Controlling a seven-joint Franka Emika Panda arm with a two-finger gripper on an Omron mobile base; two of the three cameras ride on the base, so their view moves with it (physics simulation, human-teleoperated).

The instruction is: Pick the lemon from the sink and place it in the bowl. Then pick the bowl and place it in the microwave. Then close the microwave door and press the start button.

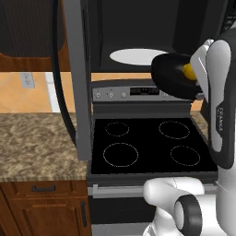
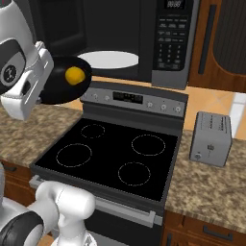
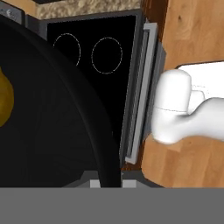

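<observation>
My gripper (image 1: 199,88) (image 2: 40,94) (image 3: 107,183) is shut on the rim of the glossy black bowl (image 1: 169,77) (image 2: 61,91) (image 3: 52,131). It holds the bowl in the air, tilted, above the stove's back panel. The yellow lemon (image 1: 188,71) (image 2: 75,75) (image 3: 3,103) lies inside the bowl. Just behind the bowl is the open microwave (image 2: 173,43), with its white turntable plate (image 1: 136,56) (image 2: 108,59) in view. The microwave door (image 1: 76,78) stands open at the left, seen edge-on, with its black bar handle (image 1: 58,69). The sink is out of view.
A black four-ring stove (image 1: 147,145) (image 2: 110,153) lies below the bowl, with its control panel (image 1: 126,93) along the back. A grey toaster (image 2: 210,139) stands on the granite counter (image 2: 211,187) to the right. More counter (image 1: 37,143) lies left of the stove.
</observation>
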